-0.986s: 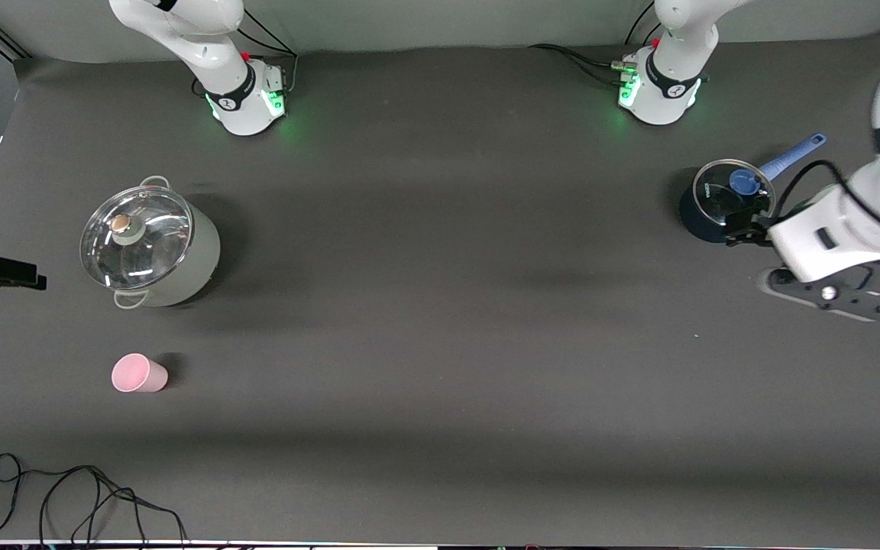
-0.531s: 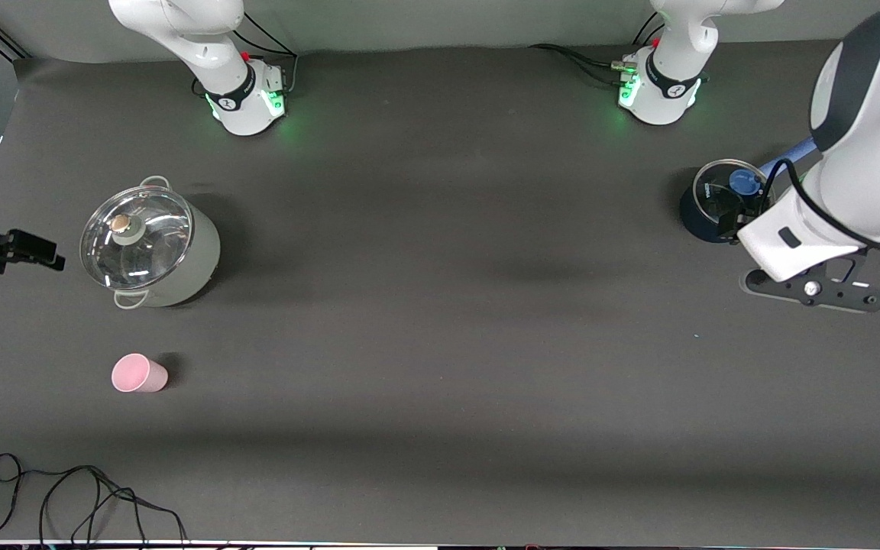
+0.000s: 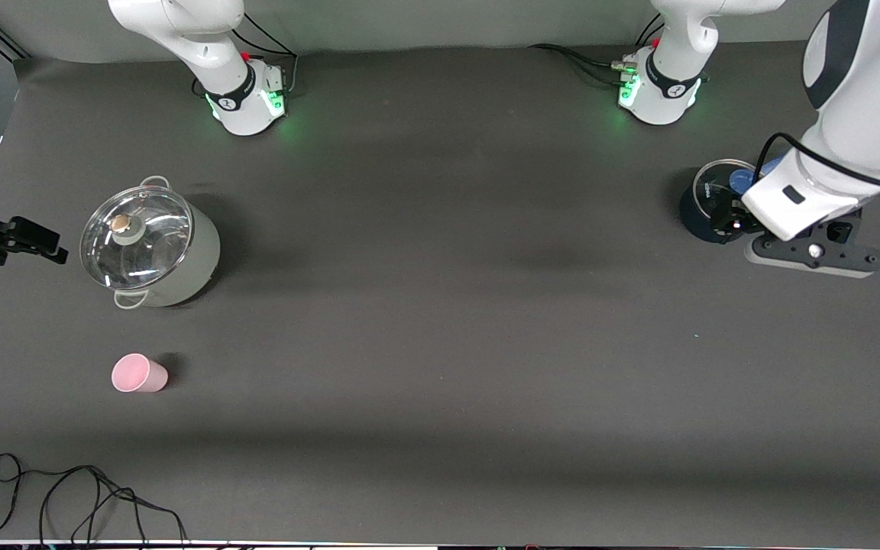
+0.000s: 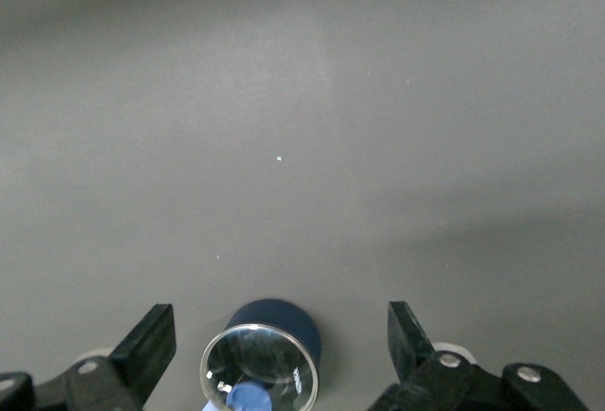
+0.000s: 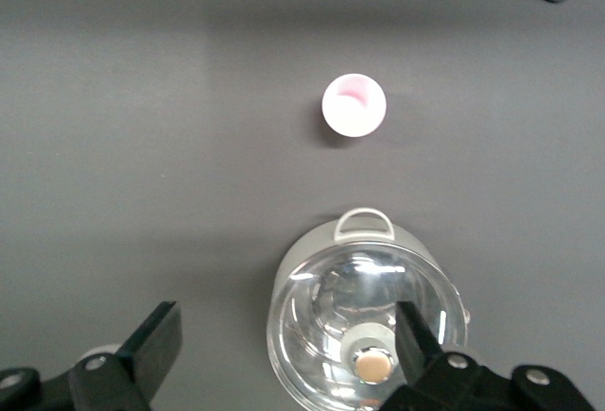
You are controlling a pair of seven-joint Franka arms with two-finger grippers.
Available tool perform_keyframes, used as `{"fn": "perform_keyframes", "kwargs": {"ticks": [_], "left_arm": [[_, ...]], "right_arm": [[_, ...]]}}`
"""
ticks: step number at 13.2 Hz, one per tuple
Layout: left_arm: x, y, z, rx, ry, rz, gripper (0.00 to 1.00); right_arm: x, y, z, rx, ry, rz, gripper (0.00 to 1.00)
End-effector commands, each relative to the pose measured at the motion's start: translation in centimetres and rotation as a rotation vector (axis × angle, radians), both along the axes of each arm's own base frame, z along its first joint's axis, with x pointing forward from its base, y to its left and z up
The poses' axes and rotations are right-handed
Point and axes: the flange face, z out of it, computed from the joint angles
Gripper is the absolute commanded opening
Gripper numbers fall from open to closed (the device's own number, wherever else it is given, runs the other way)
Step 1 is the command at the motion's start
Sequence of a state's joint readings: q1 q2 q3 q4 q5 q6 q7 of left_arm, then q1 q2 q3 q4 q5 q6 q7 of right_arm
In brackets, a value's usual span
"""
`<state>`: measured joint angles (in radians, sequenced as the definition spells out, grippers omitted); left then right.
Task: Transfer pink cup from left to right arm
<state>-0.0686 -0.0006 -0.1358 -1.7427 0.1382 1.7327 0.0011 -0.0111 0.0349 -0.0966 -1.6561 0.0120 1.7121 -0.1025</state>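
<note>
Dark grey matting covers the whole table (image 3: 440, 344), with a pale wall strip along the edge where the two arm bases stand. Counted on it: one pink cup (image 3: 138, 373), two lidded pots and one loose black cable (image 3: 66, 496).

One pot is the big steel pot (image 3: 151, 243) with a glass lid, toward the right arm's end. One is the blue saucepan (image 3: 715, 205), also glass-lidded, at the left arm's end, well apart from the steel pot.

Upright on the mat, the cup stands near the steel pot and nearer to the front camera than it. Nothing touches the cup. Nearer the camera still lies the cable.

Beside the steel pot, at the table's edge, the right gripper (image 3: 24, 238) hangs with its fingers (image 5: 151, 340) spread wide and empty; it is high above the mat, though the edge cuts it off.

Over the saucepan the left gripper (image 3: 807, 248) hovers, its fingers (image 4: 146, 340) equally wide and holding nothing.
</note>
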Motion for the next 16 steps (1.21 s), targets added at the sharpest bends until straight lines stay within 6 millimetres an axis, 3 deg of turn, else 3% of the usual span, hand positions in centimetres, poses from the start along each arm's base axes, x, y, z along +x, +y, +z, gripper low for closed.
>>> {"fn": "perform_keyframes", "kwargs": {"ticks": [1,4,9,16], "left_arm": [[-1.8,0.3,-0.7,-0.011,-0.018,-0.003,1.00],[-1.2,0.9,-1.0,-0.012,-0.003,0.013,1.00],[0.2,0.1,1.5,-0.081,0.051,0.044,1.00],[-0.3,0.6,1.5,-0.134,0.096,0.060,1.00]], "right_arm": [[0.0,0.6,2.0,0.010,-0.043,-0.010,1.00],[-0.6,0.7,4.2,0.014,-0.007,-0.059,1.00],[-0.6,1.3,4.6,0.005,-0.012,-0.067,1.00],[0.0,1.2,3.8,0.003,-0.029,-0.058,1.00]]}}
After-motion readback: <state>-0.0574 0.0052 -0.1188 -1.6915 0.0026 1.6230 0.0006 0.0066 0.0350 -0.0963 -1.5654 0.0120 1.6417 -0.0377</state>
